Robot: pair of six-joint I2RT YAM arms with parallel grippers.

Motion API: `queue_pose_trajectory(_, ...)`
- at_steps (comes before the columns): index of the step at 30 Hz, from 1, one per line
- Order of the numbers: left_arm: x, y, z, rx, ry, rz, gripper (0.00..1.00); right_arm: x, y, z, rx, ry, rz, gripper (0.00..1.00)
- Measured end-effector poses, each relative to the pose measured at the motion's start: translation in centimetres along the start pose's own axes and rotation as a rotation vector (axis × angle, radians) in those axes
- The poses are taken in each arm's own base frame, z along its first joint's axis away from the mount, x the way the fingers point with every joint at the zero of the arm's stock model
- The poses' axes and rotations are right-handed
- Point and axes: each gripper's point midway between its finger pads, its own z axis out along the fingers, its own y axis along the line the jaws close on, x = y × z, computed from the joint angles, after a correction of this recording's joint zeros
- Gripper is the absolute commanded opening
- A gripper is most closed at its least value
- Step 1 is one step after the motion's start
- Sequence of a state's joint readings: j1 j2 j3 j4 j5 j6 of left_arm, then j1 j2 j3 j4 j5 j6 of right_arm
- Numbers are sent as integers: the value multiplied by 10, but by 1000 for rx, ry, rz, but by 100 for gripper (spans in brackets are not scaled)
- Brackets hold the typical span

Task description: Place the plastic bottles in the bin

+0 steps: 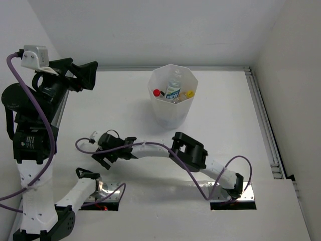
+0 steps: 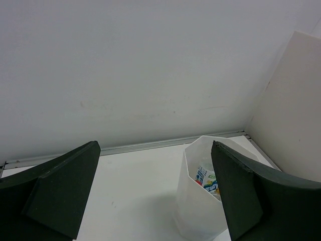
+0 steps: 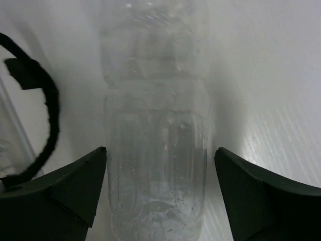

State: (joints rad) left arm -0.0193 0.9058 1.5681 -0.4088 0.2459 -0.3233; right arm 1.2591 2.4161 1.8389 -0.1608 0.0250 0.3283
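Note:
The white faceted bin (image 1: 173, 108) stands at the back middle of the table. It holds plastic bottles: one with a red cap (image 1: 156, 93), one with a yellow cap (image 1: 189, 93) and a labelled one (image 1: 173, 90). A plain clear bottle (image 3: 155, 100) lies on the table between the fingers of my right gripper (image 3: 160, 150). That gripper is open: its left finger is at the bottle's side and its right finger stands off it. From above, the white wrist camera shows beside the right gripper (image 1: 100, 150). My left gripper (image 1: 86, 75) hangs high at the left, open and empty, looking at the bin (image 2: 200, 206).
A metal rail (image 1: 125, 69) runs along the back edge and another (image 1: 263, 120) along the right. White walls close in behind and on both sides. A black cable loop (image 3: 50, 115) lies left of the plain bottle, and purple cables (image 1: 150, 145) trail along the right arm.

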Motion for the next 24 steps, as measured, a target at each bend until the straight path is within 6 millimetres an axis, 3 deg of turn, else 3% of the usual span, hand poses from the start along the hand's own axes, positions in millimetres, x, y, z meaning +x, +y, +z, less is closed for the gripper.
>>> queue_pose_trajectory(3,0,1,0,-3,0,0,100,7,-14,-1,30,4,-18,65)
queue_pose_trajectory(5,0,1,0,-3,-1,-2,100,16,-27,-12,38,24,-2,47)
queue_pose_trajectory(9,-1,1,2,4,-7,0,100,29,-71,-62,70,56,44,28)
queue_pose_trajectory(11,2,2,4,5,-2,0,100,25,-93,-93,83,37,39,20)
queue_pose_trajectory(12,4,3,6,4,2,0,100,20,-103,-119,84,19,25,17)
queue_pose_trajectory(13,6,4,9,3,8,0,100,15,-106,-130,80,2,19,15)
queue_pose_trajectory(15,12,6,15,5,25,-3,100,-4,-108,-170,53,-60,-29,9)
queue_pose_trajectory(20,35,9,30,29,73,-20,100,-78,-98,-283,11,-322,-173,1)
queue_pose_trajectory(24,64,16,45,37,139,-48,100,-128,-101,-371,90,-518,-293,0)
